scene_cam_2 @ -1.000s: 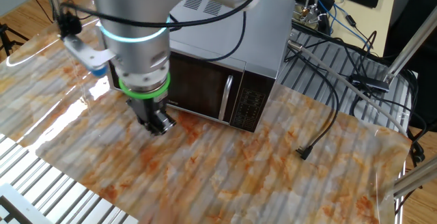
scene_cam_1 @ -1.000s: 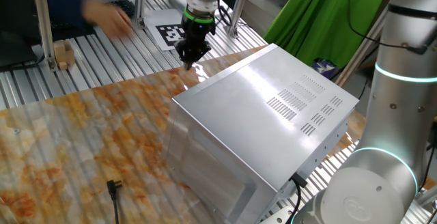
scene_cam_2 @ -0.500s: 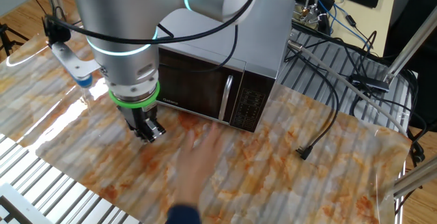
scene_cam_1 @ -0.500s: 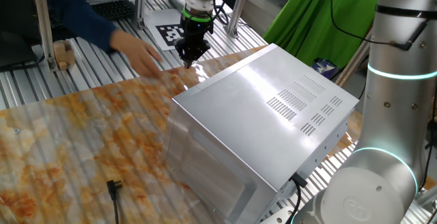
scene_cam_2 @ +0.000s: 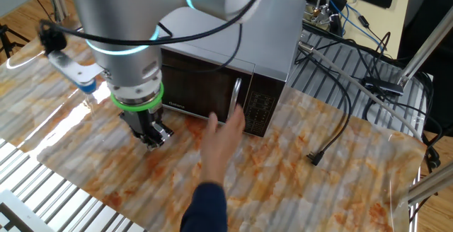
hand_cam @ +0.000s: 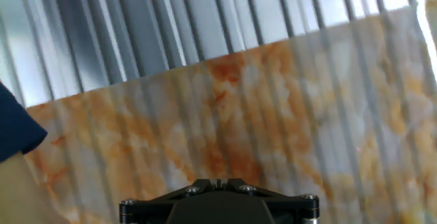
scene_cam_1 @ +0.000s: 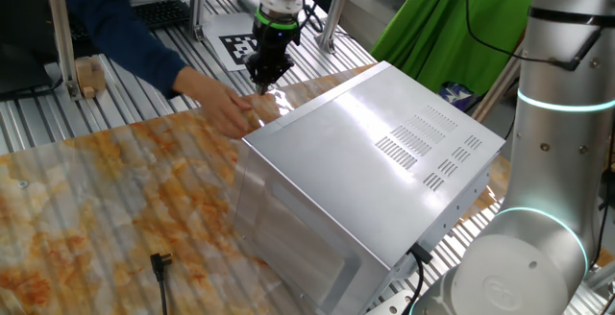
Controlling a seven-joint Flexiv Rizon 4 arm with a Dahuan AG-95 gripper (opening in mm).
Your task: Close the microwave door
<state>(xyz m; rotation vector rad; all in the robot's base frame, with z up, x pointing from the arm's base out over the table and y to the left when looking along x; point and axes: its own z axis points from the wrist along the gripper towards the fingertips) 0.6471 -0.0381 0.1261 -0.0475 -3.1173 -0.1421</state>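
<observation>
The microwave [scene_cam_1: 384, 161] is a silver box on the marbled table; it also shows in the other fixed view [scene_cam_2: 269, 51]. The microwave door [scene_cam_2: 205, 90], dark with a vertical silver handle, lies flush against the front. It is hidden in the first fixed view. My gripper [scene_cam_2: 154, 140] is shut and empty, well above the table in front of the door's left part, apart from it. It also shows by the microwave's far corner [scene_cam_1: 261, 81] and at the bottom of the hand view [hand_cam: 218, 182].
A person's hand [scene_cam_2: 226, 129] [scene_cam_1: 226, 113] in a blue sleeve reaches to the door handle; it also shows beside my gripper. A loose black plug [scene_cam_2: 315, 158] lies right of the microwave. Metal slats [hand_cam: 171, 19] border the table. A wooden block [scene_cam_1: 88, 77] stands far left.
The person's hand has moved in from the table's edge to the door handle. My gripper has shifted slightly away from the microwave and stays shut.
</observation>
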